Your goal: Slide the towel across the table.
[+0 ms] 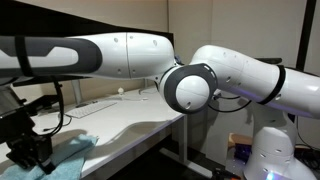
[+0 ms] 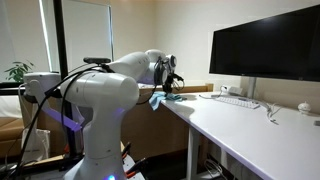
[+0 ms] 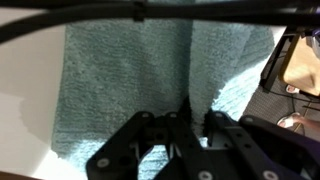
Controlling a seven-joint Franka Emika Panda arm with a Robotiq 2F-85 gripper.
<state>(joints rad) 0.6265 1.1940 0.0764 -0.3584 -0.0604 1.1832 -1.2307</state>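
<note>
Towel (image 3: 110, 90) at one end of the surface (image 2: 250, 130), beside its edge, with a raised fold pinched between nearly closed jaws. Risks: the thin cloth may slip from the pinch, bunch while sliding, or drag off the edge.

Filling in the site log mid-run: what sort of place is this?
Probably an office: a long white table holds a large dark monitor and a keyboard, and a potted plant stands in the background.
</note>
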